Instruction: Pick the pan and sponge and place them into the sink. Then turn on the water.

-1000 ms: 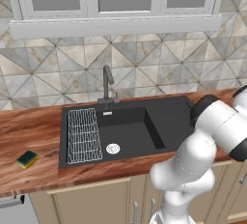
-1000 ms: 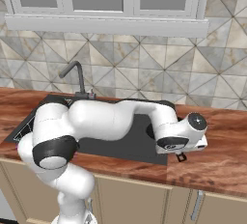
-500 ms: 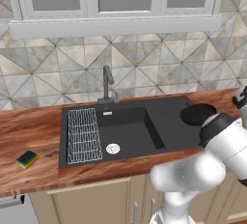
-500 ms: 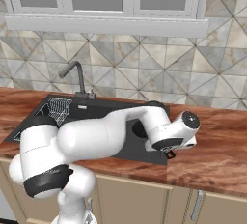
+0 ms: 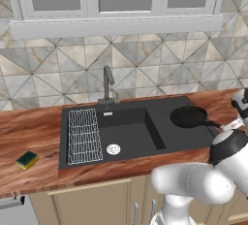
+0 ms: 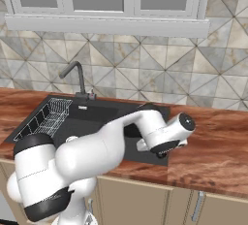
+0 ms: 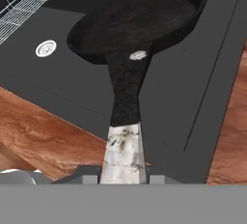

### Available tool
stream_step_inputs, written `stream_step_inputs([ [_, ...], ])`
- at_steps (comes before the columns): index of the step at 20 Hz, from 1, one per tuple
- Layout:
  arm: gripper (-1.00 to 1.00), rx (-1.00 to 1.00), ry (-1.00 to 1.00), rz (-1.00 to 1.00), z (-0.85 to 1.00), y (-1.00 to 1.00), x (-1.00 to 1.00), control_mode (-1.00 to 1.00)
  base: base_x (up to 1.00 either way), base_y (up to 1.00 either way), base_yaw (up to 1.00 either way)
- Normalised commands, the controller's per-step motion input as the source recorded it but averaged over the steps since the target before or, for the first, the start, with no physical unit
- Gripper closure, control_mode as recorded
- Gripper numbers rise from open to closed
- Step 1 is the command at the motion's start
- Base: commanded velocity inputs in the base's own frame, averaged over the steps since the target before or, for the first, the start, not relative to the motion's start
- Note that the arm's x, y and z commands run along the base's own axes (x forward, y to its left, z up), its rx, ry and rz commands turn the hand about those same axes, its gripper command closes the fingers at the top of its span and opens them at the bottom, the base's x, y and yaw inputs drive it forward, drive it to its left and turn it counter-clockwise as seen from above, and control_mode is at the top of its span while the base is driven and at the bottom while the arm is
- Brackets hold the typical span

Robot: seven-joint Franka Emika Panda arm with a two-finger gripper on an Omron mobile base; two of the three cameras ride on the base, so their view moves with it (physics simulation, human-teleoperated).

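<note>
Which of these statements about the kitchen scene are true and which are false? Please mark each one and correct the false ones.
1. The gripper holds the pan by the light tip of its handle. True.
2. The sponge lies in the sink basin. False: it lies on the wooden counter, left of the sink.
3. Water runs from the faucet. False: no stream is visible.
4. The white wire rack sits in the left part of the sink. True.
5. The pan lies upside down. False: its open side faces up, above the right part of the sink.
</note>
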Motion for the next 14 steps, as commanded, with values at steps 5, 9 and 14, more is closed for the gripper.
stream_step_inputs([
  [5, 1.00, 0.05, 0.00, 0.11, 0.00, 0.30, 0.06, -1.00, 0.00, 0.00, 0.00],
  [9, 1.00, 0.05, 0.01, 0.13, -0.02, 0.26, 0.09, -1.00, 0.00, 0.00, 0.00],
  [14, 1.00, 0.04, 0.01, 0.13, -0.03, 0.28, 0.07, -1.00, 0.00, 0.00, 0.00],
])
